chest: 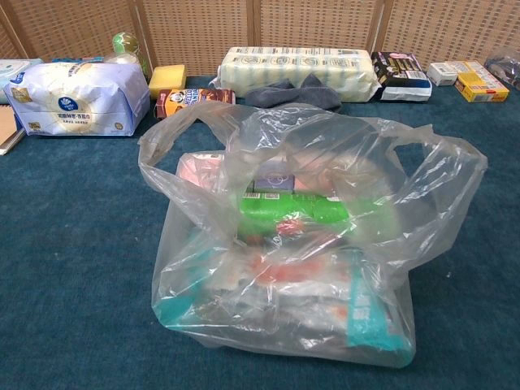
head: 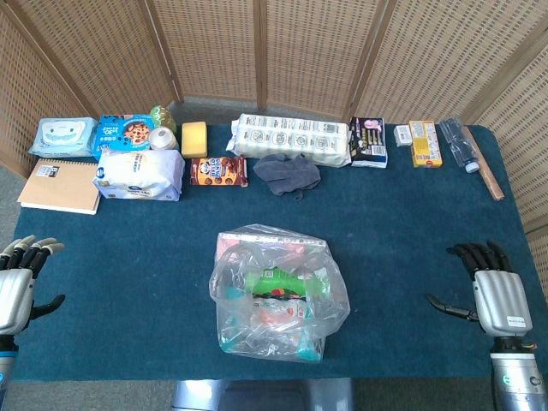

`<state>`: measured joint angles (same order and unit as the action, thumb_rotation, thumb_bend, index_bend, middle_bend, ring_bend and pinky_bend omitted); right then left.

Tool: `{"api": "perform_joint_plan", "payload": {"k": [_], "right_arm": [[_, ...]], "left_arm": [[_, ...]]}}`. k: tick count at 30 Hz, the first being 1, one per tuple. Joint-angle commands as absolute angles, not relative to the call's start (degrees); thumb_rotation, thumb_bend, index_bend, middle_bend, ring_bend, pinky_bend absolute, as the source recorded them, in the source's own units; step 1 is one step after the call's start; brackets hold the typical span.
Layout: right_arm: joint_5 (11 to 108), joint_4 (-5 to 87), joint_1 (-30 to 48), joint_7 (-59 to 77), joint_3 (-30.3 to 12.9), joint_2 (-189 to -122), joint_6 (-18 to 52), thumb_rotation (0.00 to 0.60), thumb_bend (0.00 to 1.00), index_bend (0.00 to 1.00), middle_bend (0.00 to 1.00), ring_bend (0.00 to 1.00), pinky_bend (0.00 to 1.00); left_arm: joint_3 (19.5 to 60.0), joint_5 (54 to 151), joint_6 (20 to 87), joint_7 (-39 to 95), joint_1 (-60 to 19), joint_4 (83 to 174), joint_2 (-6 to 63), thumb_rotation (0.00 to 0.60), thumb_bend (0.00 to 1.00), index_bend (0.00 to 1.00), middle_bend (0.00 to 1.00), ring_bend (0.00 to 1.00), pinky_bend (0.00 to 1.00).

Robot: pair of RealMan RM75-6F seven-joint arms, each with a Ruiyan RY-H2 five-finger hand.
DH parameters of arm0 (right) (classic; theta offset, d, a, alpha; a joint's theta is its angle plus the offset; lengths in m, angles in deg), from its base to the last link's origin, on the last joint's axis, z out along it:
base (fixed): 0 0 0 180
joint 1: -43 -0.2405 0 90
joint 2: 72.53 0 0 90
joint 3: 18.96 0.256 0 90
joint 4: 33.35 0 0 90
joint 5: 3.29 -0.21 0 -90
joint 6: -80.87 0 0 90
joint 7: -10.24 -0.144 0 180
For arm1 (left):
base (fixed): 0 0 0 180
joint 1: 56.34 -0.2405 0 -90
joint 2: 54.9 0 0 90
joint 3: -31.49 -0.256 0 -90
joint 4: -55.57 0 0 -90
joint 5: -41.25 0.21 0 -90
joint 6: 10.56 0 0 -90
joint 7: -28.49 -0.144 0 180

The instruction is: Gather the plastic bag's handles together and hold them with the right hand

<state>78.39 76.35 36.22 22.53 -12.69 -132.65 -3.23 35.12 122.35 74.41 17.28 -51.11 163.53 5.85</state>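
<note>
A clear plastic bag (head: pixel 278 295) stands in the middle of the blue table, near the front edge, filled with green, pink and teal packages. In the chest view the bag (chest: pixel 301 268) has its mouth open, with one handle loop (chest: pixel 175 134) standing at the left and the other handle (chest: pixel 435 158) at the right, far apart. My left hand (head: pixel 19 278) hovers open at the table's left edge, far from the bag. My right hand (head: pixel 495 287) hovers open at the right edge, fingers spread, also well away from the bag. Neither hand shows in the chest view.
Along the back of the table sit a notebook (head: pixel 60 186), wipes packs (head: pixel 137 175), a yellow sponge (head: pixel 194 138), a cookie box (head: pixel 217 170), a grey cloth (head: pixel 288 171), a long white pack (head: pixel 293 137), small boxes (head: pixel 424 141) and a bottle (head: pixel 461 144). Wicker screens stand behind.
</note>
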Motion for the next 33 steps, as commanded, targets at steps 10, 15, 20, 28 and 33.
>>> {"api": "perform_joint_plan", "payload": {"k": [10, 15, 20, 28, 33], "right_arm": [[78.2, 76.3, 35.7, 22.7, -12.6, -133.0, -2.6, 0.344, 0.19, 0.26, 0.26, 0.19, 0.09], [78.7, 76.5, 36.0, 22.6, -12.8, -132.8, -3.0, 0.346, 0.19, 0.26, 0.26, 0.19, 0.09], [79.3, 77.2, 36.3, 22.5, -13.1, -132.2, -3.3, 0.344, 0.19, 0.26, 0.26, 0.19, 0.09], [78.9, 79.0, 35.1, 19.1, -13.5, -129.9, 0.2, 0.342, 0.19, 0.26, 0.26, 0.19, 0.11], [78.2, 79.9, 33.8, 17.4, -13.4, -128.1, 3.1, 0.346, 0.18, 0.26, 0.28, 0.25, 0.18]], "left_arm": [[35.4, 122.3, 74.2, 16.8, -50.7, 163.6, 5.9, 0.600, 0.09, 0.22, 0.22, 0.11, 0.09], [35.4, 122.6, 74.6, 17.4, -50.9, 163.6, 5.6, 0.600, 0.09, 0.22, 0.22, 0.11, 0.09], [35.1, 123.2, 74.8, 18.2, -51.1, 163.5, 5.2, 0.600, 0.09, 0.22, 0.22, 0.11, 0.09], [35.3, 124.7, 75.7, 18.8, -51.2, 164.1, 4.1, 0.600, 0.09, 0.22, 0.22, 0.11, 0.09], [35.3, 125.5, 75.9, 19.5, -51.1, 164.9, 3.5, 0.600, 0.09, 0.22, 0.22, 0.11, 0.09]]}}
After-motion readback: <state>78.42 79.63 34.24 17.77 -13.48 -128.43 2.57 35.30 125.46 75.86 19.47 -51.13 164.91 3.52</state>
